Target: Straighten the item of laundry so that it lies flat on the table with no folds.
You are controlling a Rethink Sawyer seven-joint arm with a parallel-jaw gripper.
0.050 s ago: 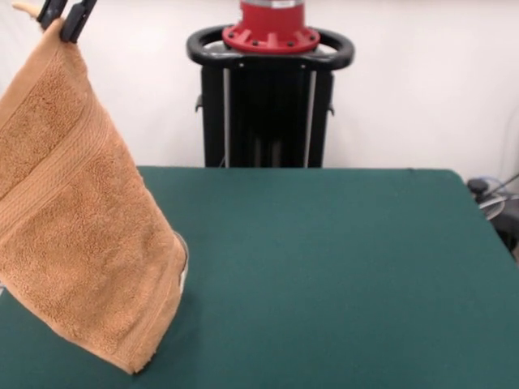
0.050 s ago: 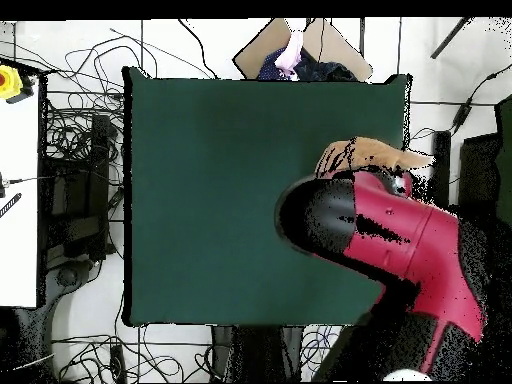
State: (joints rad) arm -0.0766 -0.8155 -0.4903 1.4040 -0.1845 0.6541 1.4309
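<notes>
dark green felt table (image 1: 340, 267), rectangular, set against a plain white wall; top bare except at one side.

item: orange-tan terry hand towel (image 1: 77, 227). hangs by one upper corner from the gripper (image 1: 63, 18) at the top left of the front view. drapes down in a slanted sheet, a woven band stripe running diagonally across it. its lowest part reaches the table near the left front edge; most of the cloth is off the surface, not flat.

item: gripper, black, only its tips in the front view. jaws pressed together on the towel's corner, a small nub of cloth poking out above them.

item: pedestal (image 1: 269, 105), black column with a looped black handle and a red collar, behind the table's far edge, well apart from the towel.

item: cables and dark gear (image 1: 495, 198) at the right edge of the front view, off the table.

overhead view only: red and black arm (image 2: 390, 235) reaching over one side of the table and covering the gripper and most of the towel; a strip of orange cloth (image 2: 375, 152) shows beyond it. white floor with tangled black cables (image 2: 70, 160) around the table; a white surface (image 2: 18, 200) at the left with a yellow object (image 2: 9, 82); a brown board (image 2: 300, 45) and a pale pink cloth past the far edge.

front view only: the towel's hang, stripe and the pinch.
</notes>
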